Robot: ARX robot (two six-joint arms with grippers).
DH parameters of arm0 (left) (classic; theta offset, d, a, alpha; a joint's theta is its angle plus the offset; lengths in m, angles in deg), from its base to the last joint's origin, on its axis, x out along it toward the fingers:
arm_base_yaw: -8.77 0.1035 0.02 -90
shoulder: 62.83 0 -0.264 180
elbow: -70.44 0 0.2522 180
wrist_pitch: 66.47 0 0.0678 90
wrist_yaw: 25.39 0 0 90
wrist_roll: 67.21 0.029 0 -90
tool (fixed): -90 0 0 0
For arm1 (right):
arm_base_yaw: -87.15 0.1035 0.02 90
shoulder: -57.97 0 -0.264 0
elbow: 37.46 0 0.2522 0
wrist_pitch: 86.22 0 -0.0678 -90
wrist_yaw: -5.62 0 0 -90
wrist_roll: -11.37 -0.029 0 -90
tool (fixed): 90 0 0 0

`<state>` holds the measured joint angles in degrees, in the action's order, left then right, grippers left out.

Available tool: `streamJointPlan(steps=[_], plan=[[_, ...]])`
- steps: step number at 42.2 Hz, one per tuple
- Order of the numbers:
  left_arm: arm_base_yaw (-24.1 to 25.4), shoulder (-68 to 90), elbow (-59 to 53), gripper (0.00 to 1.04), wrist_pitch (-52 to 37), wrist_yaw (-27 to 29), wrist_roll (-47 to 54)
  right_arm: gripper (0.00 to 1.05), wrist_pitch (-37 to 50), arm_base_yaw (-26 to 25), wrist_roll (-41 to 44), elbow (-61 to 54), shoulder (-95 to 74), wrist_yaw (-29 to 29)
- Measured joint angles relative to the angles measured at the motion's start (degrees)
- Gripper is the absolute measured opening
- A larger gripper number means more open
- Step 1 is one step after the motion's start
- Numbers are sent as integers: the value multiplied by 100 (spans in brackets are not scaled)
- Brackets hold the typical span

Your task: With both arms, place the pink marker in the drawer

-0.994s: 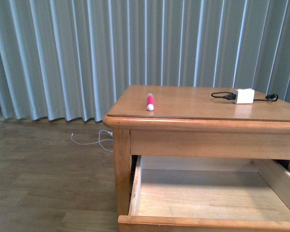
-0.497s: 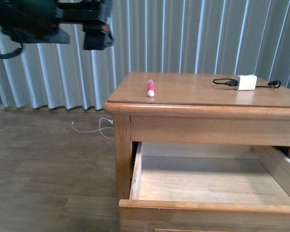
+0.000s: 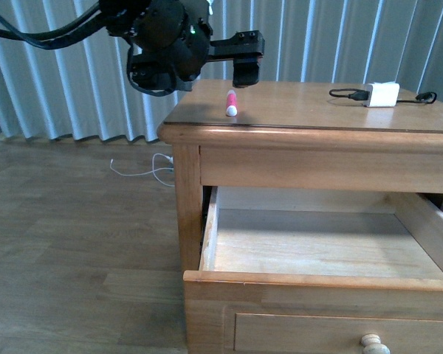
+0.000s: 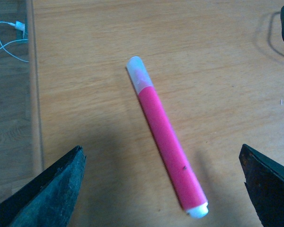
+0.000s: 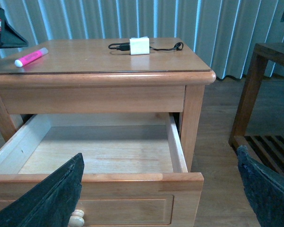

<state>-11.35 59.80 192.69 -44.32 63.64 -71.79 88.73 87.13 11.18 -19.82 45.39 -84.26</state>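
Presently the pink marker [image 4: 166, 137] is being straddled by the left gripper [image 4: 161, 151], jaws spread wide, and could be rolled away by uneven closing.

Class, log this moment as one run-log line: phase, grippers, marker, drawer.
phase: pre-grasp | left gripper: open over pink marker | right gripper: open, facing drawer | pink marker: lying on cabinet top | drawer: open

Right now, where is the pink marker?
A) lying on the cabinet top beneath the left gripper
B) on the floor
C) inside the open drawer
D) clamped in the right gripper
A: the pink marker lies flat on the cabinet top with the open left gripper hovering over it, and the drawer shows only bare wood inside.
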Motion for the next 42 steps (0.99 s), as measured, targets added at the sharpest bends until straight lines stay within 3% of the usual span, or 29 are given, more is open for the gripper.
streamJointPlan(steps=[22, 42], plan=[[-269, 835, 1161, 98, 935, 654, 350, 96, 0, 0, 0, 0, 0, 0], [-92, 894, 1257, 35, 1003, 704, 505, 96, 0, 0, 0, 0, 0, 0]])
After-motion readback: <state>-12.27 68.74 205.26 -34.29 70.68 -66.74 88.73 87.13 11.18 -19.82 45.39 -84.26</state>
